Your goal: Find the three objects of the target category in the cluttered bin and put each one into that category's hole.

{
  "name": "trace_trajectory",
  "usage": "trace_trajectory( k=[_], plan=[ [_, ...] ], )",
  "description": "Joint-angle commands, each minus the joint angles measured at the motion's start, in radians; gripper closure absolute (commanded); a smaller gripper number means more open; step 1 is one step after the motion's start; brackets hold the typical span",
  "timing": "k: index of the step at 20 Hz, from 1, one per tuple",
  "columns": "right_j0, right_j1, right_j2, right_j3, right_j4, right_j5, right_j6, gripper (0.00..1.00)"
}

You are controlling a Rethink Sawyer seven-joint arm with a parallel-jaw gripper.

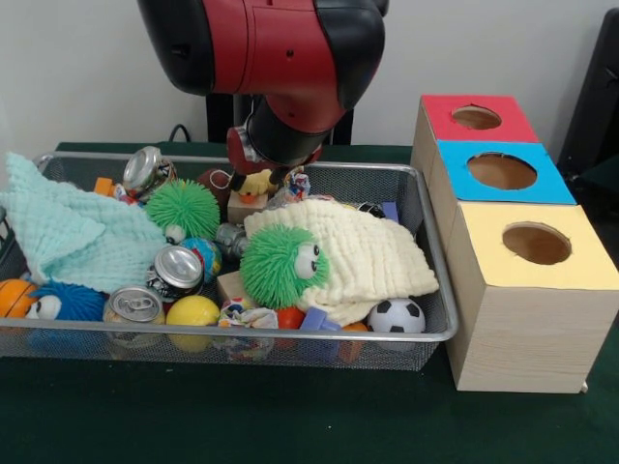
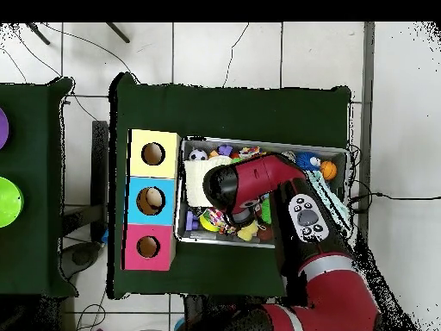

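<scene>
Duck toy (image 1: 256, 182) first: you have it at the far side of the cluttered bin (image 1: 437, 290), perched on a small light-wood block (image 1: 246, 206) right under the arm's wrist. From above it shows as a yellow patch (image 2: 248, 231) at the bin's edge nearest the robot's base. The gripper (image 1: 253, 174) is down at the duck, and its fingers are spread, not closed on the toy. Don't assume a hold.

Judging by the position, the step in hand is picking up the duck. To do it well:

- Confirm the grip before you raise anything (a small rounded toy will likely squirt out of a shallow pinch).
- Lift straight up first. The green fuzzy toy (image 1: 183, 207), a drink can (image 1: 145, 169) and a small patterned toy (image 1: 297, 183) sit close around it and could be dragged along.
- Clear the bin's rim and the cream cloth (image 1: 372, 253) before you swing toward the boxes (image 1: 517, 290).
- Three holes wait there: red (image 1: 476, 117), blue (image 1: 502, 171) and yellow (image 1: 537, 243). Which one suits this category isn't shown, so check before you release.
- Centre the duck over the hole, then let go low.
</scene>
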Motion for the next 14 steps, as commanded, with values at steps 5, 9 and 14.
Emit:
trace_trajectory(
  k=[5,9,14],
  plan=[
    [-0.041,0.059,0.061,-0.027,-0.050,0.033,-0.290,0.00],
    [-0.035,0.064,0.063,-0.034,-0.049,0.038,-0.286,0.00],
    [-0.023,0.067,0.056,-0.039,-0.058,0.051,-0.281,1.00]
  ],
)
